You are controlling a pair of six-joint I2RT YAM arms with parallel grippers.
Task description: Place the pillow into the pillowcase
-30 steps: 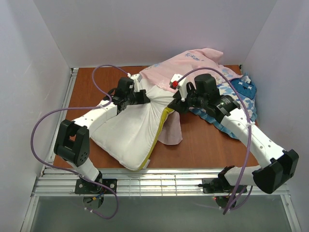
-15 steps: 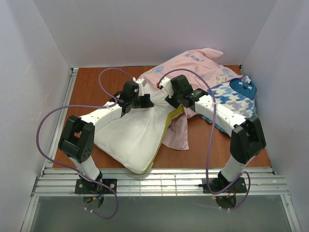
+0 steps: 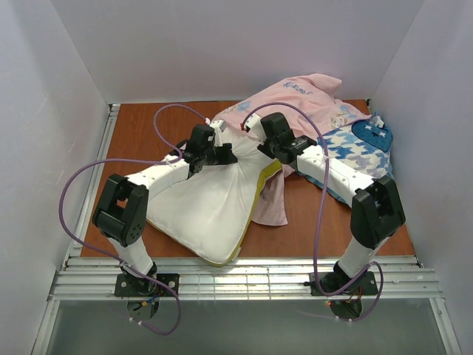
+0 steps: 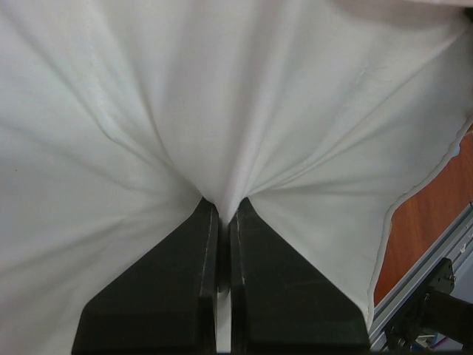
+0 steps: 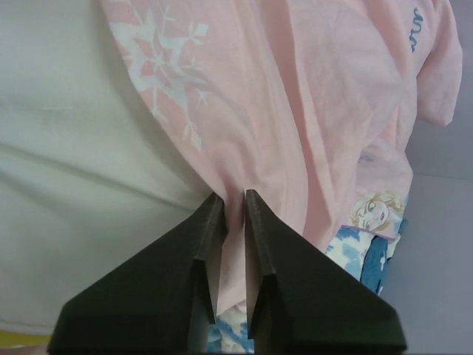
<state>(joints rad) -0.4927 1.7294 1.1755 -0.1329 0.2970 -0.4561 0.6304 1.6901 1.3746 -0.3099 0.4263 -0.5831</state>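
The white pillow (image 3: 207, 207) with its yellow side edge (image 3: 250, 211) lies on the left half of the table, its far end tucked under the pink pillowcase (image 3: 295, 103). My left gripper (image 3: 226, 154) is shut on a pinch of the pillow's white cover (image 4: 222, 148), which fans out in creases from the jaws (image 4: 224, 211). My right gripper (image 3: 260, 142) is shut on a fold of the pillowcase (image 5: 310, 111), pink cloth bunched between its fingers (image 5: 233, 203). A loose pink flap (image 3: 272, 203) lies on the table by the pillow's right side.
A blue-and-white star-patterned cushion (image 3: 362, 151) lies at the right under the pillowcase, against the right wall. Bare brown table (image 3: 140, 133) shows at the far left and near right (image 3: 310, 229). White walls enclose the table; a metal rail (image 3: 244, 285) runs along the near edge.
The right arm moved slightly left at the pillowcase mouth. The left gripper carried the pillow's end slightly rightward and nearer the front.
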